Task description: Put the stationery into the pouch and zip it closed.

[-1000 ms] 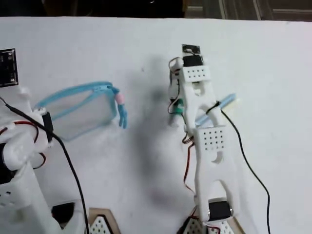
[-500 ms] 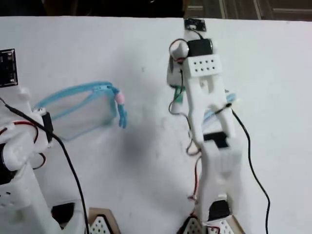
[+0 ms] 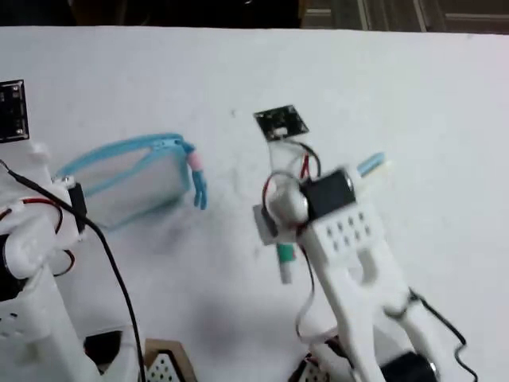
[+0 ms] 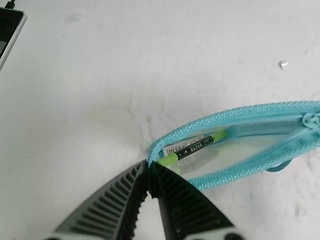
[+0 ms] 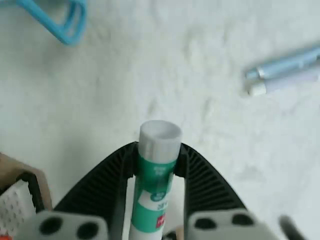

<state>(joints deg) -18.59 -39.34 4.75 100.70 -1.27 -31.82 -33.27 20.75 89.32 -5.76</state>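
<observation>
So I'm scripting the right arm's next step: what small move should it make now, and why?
Probably swing across toward the open mouth of the pouch. The right gripper is shut on the green-and-white stick, while the left gripper pinches the pouch by its corner; it lies unzipped with a green pen inside.

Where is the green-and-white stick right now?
The stick is clamped in the right gripper; in the high view it sits right of the blue pouch and left of the blue pen.
</observation>
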